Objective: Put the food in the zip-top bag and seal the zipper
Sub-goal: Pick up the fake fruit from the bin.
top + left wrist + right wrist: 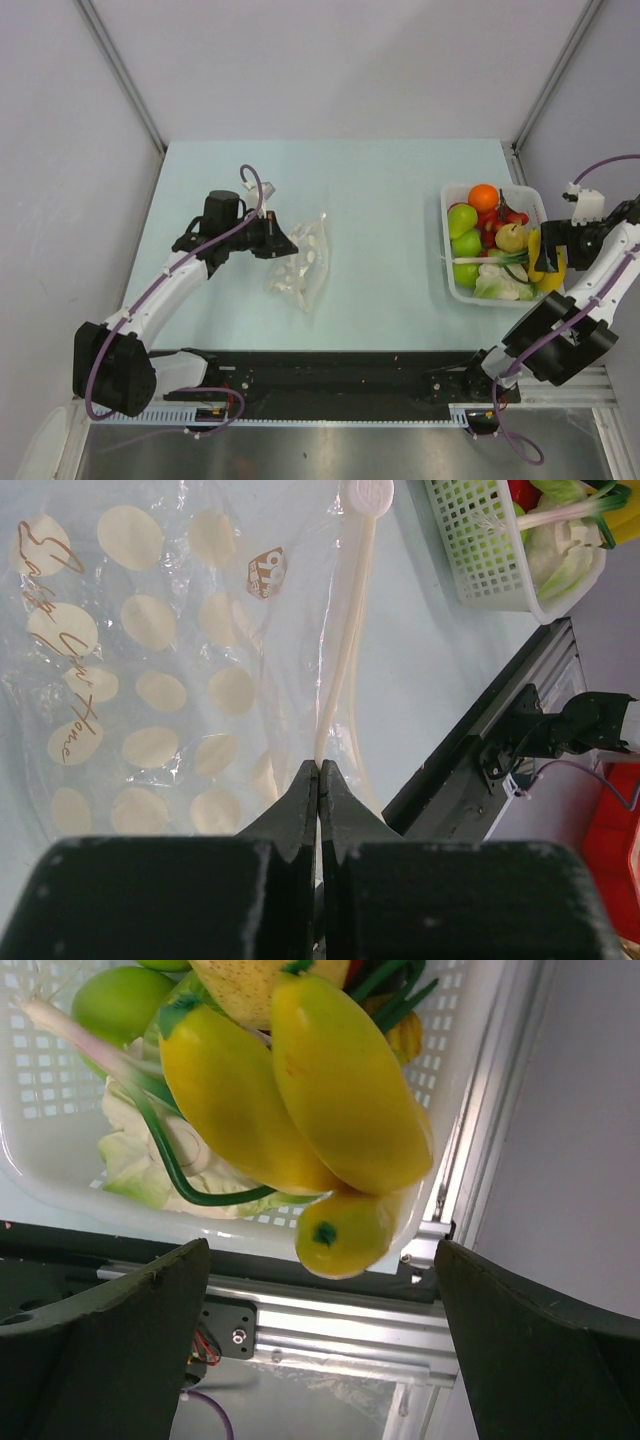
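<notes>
The left tool (318,770) is squeezing the zipper (345,630) of the flat zip-top bag (150,680) toward the table's (400,200) left edge, so the bananas (340,1090) by the wide-open right tool (320,1260) at the right edge may be finding no way in.

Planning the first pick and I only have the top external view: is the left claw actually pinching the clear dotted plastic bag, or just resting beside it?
Observer: The left claw is shut on the thin whitish zipper strip at the mouth of the clear dotted plastic bag.
Operator: Those white blobs, are they food inside?
Observer: No, flat printed dots; no food shows in the part the left wrist view sees.
Operator: And the right claw?
Observer: The right claw is wide open and holds nothing; the yellow toy bananas lie ahead, one tip over the white slotted plastic basket rim.
</notes>
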Robot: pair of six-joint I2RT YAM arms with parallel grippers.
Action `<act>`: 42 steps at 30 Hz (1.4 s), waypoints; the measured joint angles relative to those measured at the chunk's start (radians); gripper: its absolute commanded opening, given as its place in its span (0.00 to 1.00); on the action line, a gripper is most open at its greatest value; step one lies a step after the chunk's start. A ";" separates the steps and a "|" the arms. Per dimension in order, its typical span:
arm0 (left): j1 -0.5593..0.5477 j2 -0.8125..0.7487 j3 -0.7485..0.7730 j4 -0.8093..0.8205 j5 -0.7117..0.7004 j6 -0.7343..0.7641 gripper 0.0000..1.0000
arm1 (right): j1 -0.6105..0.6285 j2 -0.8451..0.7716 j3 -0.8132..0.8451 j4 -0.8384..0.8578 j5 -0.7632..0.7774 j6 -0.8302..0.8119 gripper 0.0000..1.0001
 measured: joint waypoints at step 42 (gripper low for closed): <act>0.000 0.014 0.009 -0.006 0.009 0.019 0.00 | 0.178 -0.164 -0.207 0.262 0.046 -0.045 0.51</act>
